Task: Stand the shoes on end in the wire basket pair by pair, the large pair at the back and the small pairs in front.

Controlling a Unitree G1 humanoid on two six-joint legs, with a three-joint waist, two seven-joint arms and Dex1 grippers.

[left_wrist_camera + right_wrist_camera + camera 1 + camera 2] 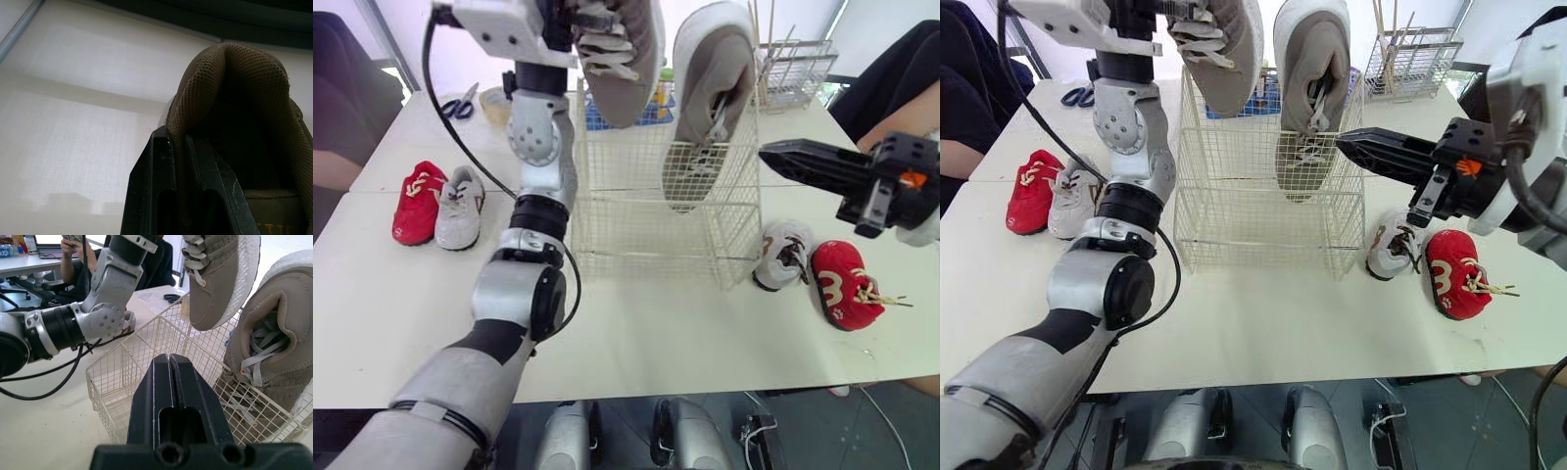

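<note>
At the left of the head view, a small red shoe (417, 201) and a small grey-and-white shoe (460, 219) lie side by side, touching, on the white worktop (636, 333). Scissors (460, 102) lie in the upper left. At top centre the left tool (180, 147) is clamped on the heel collar of a large tan sneaker (625, 61), which hangs toe-down over the upper left rim of the wire basket (607, 211). The matching tan sneaker (707, 108) stands on end, toe down, in the basket's right part, seemingly against the far wall. Right of the basket the right tool (770, 152) hovers with its fingers pressed together and nothing between them, pointing at that sneaker. Below it, at lower right, a small white shoe (783, 255) and another small red shoe (847, 286) lie just beside each other on the worktop.
</note>
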